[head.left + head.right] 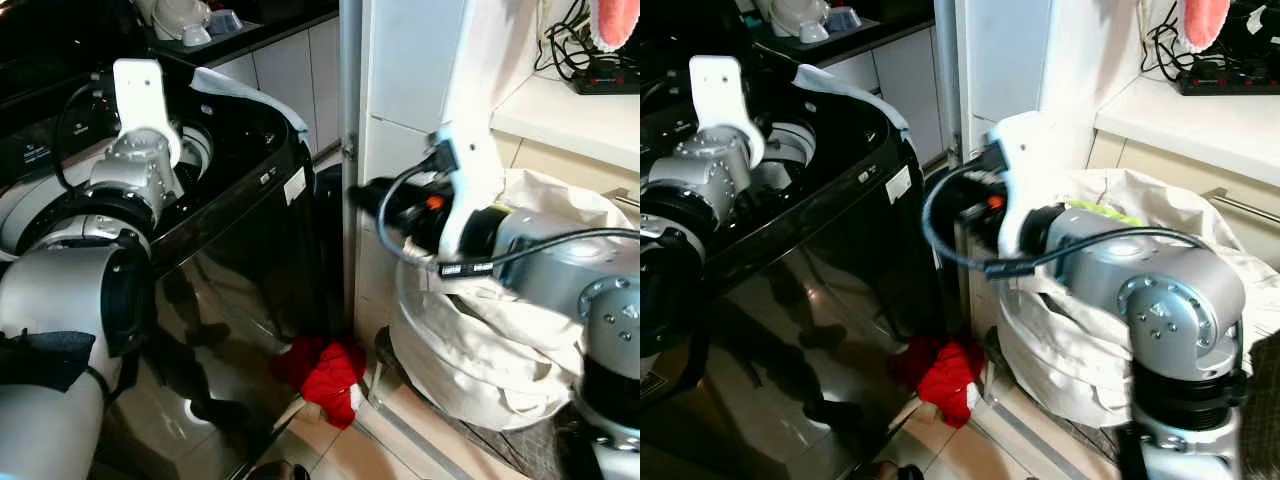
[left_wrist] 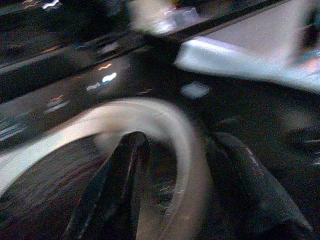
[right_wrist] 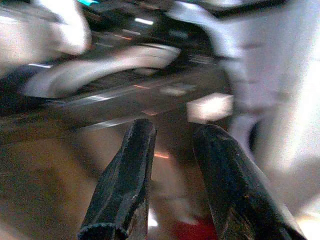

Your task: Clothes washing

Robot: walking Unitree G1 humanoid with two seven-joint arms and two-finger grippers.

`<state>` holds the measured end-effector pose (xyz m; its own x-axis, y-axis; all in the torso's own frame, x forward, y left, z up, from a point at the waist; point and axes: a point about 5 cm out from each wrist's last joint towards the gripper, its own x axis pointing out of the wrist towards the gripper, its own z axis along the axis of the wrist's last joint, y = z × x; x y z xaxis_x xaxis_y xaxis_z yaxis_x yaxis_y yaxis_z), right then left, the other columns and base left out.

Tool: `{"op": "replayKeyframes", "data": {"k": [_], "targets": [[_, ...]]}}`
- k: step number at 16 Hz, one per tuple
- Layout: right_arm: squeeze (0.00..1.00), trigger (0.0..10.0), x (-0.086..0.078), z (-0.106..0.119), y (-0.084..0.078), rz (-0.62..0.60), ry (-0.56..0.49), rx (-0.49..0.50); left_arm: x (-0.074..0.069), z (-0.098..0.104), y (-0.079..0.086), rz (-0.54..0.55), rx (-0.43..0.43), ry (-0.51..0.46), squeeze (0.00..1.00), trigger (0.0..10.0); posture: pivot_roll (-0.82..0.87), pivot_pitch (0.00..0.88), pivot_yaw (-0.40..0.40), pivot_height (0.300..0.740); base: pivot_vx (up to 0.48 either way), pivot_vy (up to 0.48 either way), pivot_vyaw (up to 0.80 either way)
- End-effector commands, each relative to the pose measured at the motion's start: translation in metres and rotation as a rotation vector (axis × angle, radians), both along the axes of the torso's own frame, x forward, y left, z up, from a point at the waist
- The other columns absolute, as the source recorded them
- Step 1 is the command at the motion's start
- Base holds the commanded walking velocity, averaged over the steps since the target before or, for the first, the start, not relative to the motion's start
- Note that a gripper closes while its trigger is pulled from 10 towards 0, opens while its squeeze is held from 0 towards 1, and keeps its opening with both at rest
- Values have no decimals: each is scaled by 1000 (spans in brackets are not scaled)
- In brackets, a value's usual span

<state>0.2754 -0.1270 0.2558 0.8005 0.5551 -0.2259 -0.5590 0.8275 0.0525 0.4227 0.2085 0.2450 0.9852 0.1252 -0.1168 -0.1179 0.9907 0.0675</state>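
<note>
One red garment [image 1: 327,376] on floor, below right claw [image 3: 175,170]

The left tool [image 2: 175,200] hangs over the washing machine's drum rim [image 2: 165,120]. Right of it, the right tool [image 3: 175,185] is beside the machine's front [image 1: 240,270]; a garment [image 1: 325,375] lies on the floor [image 1: 340,450] below, a laundry bag [image 1: 480,350] further right.

White cabinets [image 1: 290,75] run behind, under a dark counter [image 1: 250,35] holding white and bluish dishes [image 1: 190,20] (blurred, shapes unclear). A white panel [image 1: 400,70] stands upright at centre. To its right, a pale shelf [image 1: 560,115] carries a black power strip [image 1: 605,75] with tangled cables [image 1: 565,35]; something pink [image 1: 615,20] hangs above it. Floor tiles [image 1: 340,450] are light beige.
</note>
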Motion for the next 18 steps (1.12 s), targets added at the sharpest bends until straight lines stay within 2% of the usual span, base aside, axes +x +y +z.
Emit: {"op": "replayKeyframes", "data": {"k": [1, 2, 3, 4, 5, 7, 8, 9, 12, 14, 15, 16, 17, 18], "targets": [[0, 10000, 12, -7, -29, -203, -14, -167, 5, 18, -28, -203, -2, -100, 0, 10000, -171, 0, 150, 740, 0, 0, 0], [529, 10000, 13, -11, -39, -252, -9, -248, 5, 18, -38, -274, 9, -120, 0, 10000, -171, 0, 150, 740, 0, 0, 0], [1000, 10000, 10, -21, -63, -331, 45, -362, 1, 10, -67, -487, -90, -174, 0, 10000, -167, 0, 139, 740, 0, 0, 0], [1000, 10000, 9, -23, -69, -344, 61, -375, -1, 8, -74, -543, -133, -189, 0, 10000, -163, 0, 135, 740, 0, 0, 0], [1000, 10000, 7, -22, -82, -359, 76, -385, -10, -4, -93, -750, -146, -213, 0, 10000, -157, 0, 130, 740, 0, 0, 0], [1000, 10000, 4, -22, -96, -358, 96, -414, -24, -20, -107, -943, -170, -203, 0, 10000, -153, 0, 121, 740, 0, 0, 0], [1000, 10000, 6, -25, -112, -345, 122, -410, -45, -41, -111, -1100, -214, -167, 0, 10000, -147, 0, 110, 740, 0, 0, 0], [1000, 10000, 9, -29, -123, -342, 130, -406, -61, -55, -111, -1189, -260, -126, 0, 10000, -141, 0, 103, 740, 0, 0, 0], [1000, 10000, 15, -36, -136, -343, 168, -409, -82, -69, -108, -1264, -242, -68, 0, 10000, -124, 0, 87, 740, 0, 0, 0], [1000, 10000, 20, -49, -144, -306, 225, -355, -101, -74, -105, -1325, -194, -28, 0, 10000, -121, 0, 85, 740, 0, 0, 0], [1000, 10000, 22, -58, -147, -281, 258, -341, -109, -72, -106, -1330, -204, -18, 0, 10000, -121, 0, 85, 740, 0, 0, 0], [980, 10000, 24, -68, -155, -311, 278, -406, -113, -70, -108, -1336, -212, -11, 0, 10000, -114, 0, 83, 740, 0, 0, 0], [773, 10000, 25, -73, -160, -332, 283, -449, -115, -70, -109, -1339, -213, -9, 0, 10000, -114, 0, 83, 740, 0, 0, 0], [0, 10000, 28, -79, -164, -354, 290, -458, -116, -70, -111, -1339, -211, -9, 0, 10000, -115, 0, 85, 740, 0, 0, 0]]}}
